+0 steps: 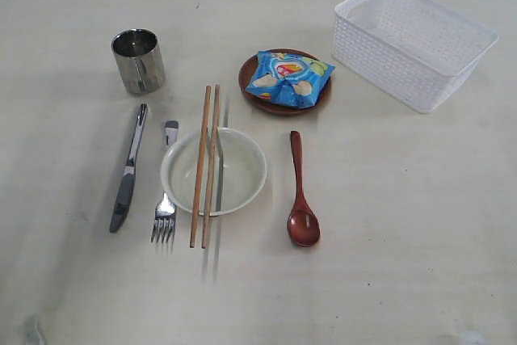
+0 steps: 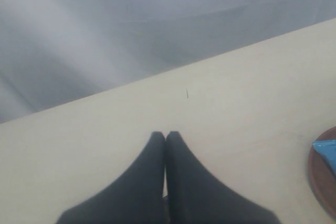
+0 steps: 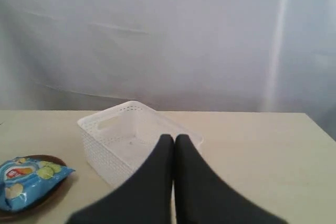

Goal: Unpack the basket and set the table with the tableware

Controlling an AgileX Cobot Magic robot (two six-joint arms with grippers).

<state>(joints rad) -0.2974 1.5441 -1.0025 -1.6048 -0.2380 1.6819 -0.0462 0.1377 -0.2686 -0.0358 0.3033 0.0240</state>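
I judge the unpacking done. The white rectangular plastic lattice basket (image 1: 412, 42) sits at the far right of the pale beige wood-grain table (image 1: 404, 240), its long axis diagonal, and I see nothing inside it. It lies straight ahead of my right gripper (image 3: 174, 139), so the right arm is the nearer 1 for any last check. That gripper's 2 black fingers are pressed together on nothing, hovering above the table short of the basket. My left gripper (image 2: 166, 136) is likewise closed and empty, high over bare tabletop near the far edge. The setting lies well left of the basket: steel cup (image 1: 139, 60), steel knife (image 1: 129, 169), steel fork (image 1: 166, 191), and a cream round bowl (image 1: 246, 169) with 2 wooden chopsticks (image 1: 206, 163) laid across it. The red-brown wooden spoon (image 1: 300, 191) is to the bowl's right. A blue snack packet (image 1: 289, 78) lies on the brown round plate (image 1: 245, 77). Every long piece runs roughly near-to-far.
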